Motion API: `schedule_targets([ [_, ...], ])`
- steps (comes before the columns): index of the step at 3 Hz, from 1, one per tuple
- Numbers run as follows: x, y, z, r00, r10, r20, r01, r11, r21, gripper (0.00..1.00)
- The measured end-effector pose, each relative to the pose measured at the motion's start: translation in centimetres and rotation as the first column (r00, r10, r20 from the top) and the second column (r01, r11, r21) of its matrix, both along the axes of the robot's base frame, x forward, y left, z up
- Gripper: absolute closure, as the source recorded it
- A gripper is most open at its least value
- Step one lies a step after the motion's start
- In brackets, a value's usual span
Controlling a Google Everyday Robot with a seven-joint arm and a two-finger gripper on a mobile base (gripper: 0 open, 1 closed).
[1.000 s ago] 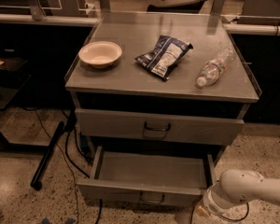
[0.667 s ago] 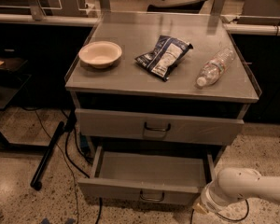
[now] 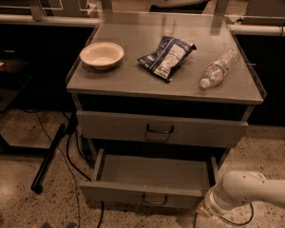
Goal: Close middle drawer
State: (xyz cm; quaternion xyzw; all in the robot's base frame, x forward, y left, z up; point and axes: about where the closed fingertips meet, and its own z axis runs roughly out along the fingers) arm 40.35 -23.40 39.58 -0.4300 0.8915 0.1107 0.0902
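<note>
1. Middle drawer [image 3: 147, 192]: it stands pulled well out of the grey cabinet, at the bottom of the camera view. Its bare inside shows, and the low front panel with its small wire handle [image 3: 155, 201] sits far forward of the front above it.
2. Progress: closing has not visibly begun. The whole push back into the cabinet is left to do.
3. Hand [image 3: 206, 212]: it sits low at the right front corner of the drawer, just beside the front panel, at the end of the white arm [image 3: 256, 191] that comes in from the lower right. I cannot tell whether it touches the panel, but it is partly open.
4. My judgement: the hand looks placed for a push on the front, so the approach seems nearly done.
5. Upper drawer [image 3: 128, 126]: the taller front with the bigger handle is shut and flush, and needs nothing.
6. Worktop [image 3: 133, 80]: it carries a pale bowl [image 3: 102, 55] at the left, a snack bag [image 3: 167, 57] in the middle and a water bottle [image 3: 219, 68] lying on its side at the right. All are well apart from the drawer's path.
</note>
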Motion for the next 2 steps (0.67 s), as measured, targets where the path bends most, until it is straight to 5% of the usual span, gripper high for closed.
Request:
schedule_targets([
  [2, 0.0, 0.0, 0.0, 1.0, 0.0, 0.0, 0.0, 1.0, 0.0, 0.05],
])
